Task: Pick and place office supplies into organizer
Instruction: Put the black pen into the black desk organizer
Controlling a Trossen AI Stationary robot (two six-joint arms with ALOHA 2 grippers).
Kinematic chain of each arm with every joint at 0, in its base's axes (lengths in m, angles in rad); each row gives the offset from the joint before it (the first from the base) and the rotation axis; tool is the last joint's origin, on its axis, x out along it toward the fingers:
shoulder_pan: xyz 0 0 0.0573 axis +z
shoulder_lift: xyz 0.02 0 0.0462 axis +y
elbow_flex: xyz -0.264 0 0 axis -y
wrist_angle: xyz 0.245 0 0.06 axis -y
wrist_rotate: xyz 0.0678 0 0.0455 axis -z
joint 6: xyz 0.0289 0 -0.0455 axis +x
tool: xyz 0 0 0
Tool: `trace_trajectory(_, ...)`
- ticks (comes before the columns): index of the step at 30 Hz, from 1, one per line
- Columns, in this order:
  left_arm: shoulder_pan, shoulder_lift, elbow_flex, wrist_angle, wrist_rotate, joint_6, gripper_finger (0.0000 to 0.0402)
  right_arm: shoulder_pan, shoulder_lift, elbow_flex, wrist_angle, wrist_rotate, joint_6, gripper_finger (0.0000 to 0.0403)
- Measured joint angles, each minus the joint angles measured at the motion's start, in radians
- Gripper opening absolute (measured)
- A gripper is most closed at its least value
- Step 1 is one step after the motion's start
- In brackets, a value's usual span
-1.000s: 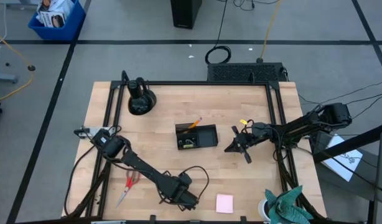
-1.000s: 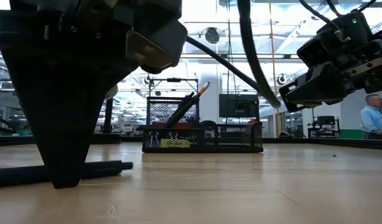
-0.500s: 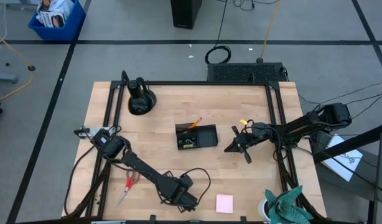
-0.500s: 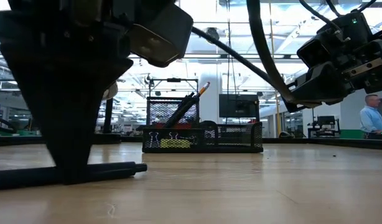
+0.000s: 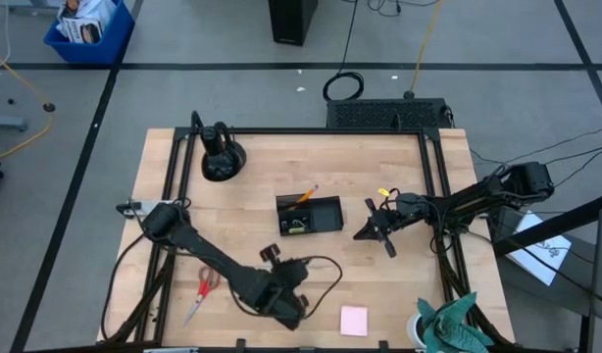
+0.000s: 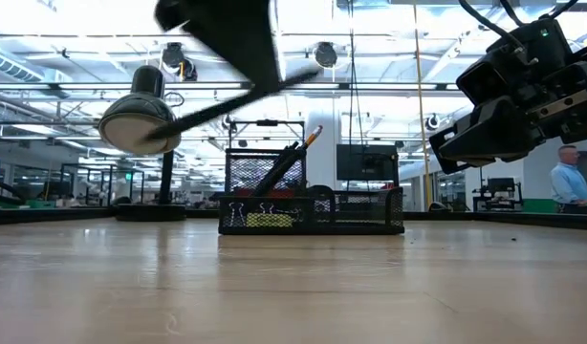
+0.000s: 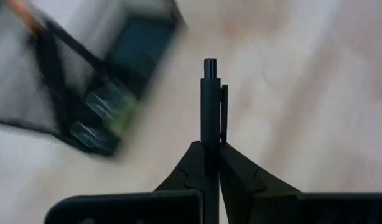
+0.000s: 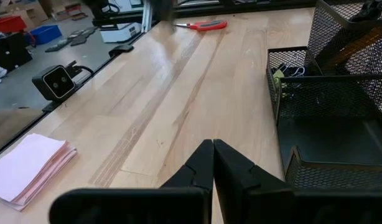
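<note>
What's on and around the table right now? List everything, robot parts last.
organizer: one, black mesh, table centre.
orange pencil: one, leaning in the organizer's tall cup.
binder clips: a few, black, in the organizer's end compartment above a yellow-green piece.
scissors: one pair, red-handled, flat near the left front edge.
notepad: one, pink, front edge of the table.
domed object: one, black, back left corner.
potted plant: one, teal-green, front right corner.
person: one, far background of the low view.
pen: one, black, in the left gripper.
left gripper: shut on the pen, raised over the front of the table.
right gripper: shut, empty, right of the organizer.
</note>
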Motion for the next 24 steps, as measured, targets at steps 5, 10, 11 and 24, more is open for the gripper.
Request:
trace_trajectory(5,0.007,-0.116,-0.001,0.003,-0.252,0.124,0.0028,0.0,0.0,0.0,0.0,0.0,0.0,0.0004)
trace_trajectory(10,0.06,-0.211,-0.067,0.043,-0.319,0.212,0.0034,0.0,0.0,0.0,0.0,0.0,0.0,0.0004)
trace_trajectory(11,0.074,-0.237,-0.098,0.09,-0.325,0.238,0.0033,0.0,0.0,0.0,0.0,0.0,0.0,0.0004)
trace_trajectory(24,0.197,-0.618,-0.81,1.349,0.028,0.941,0.0029,0.0,0.0,0.0,0.009,0.0,-0.007,0.0004)
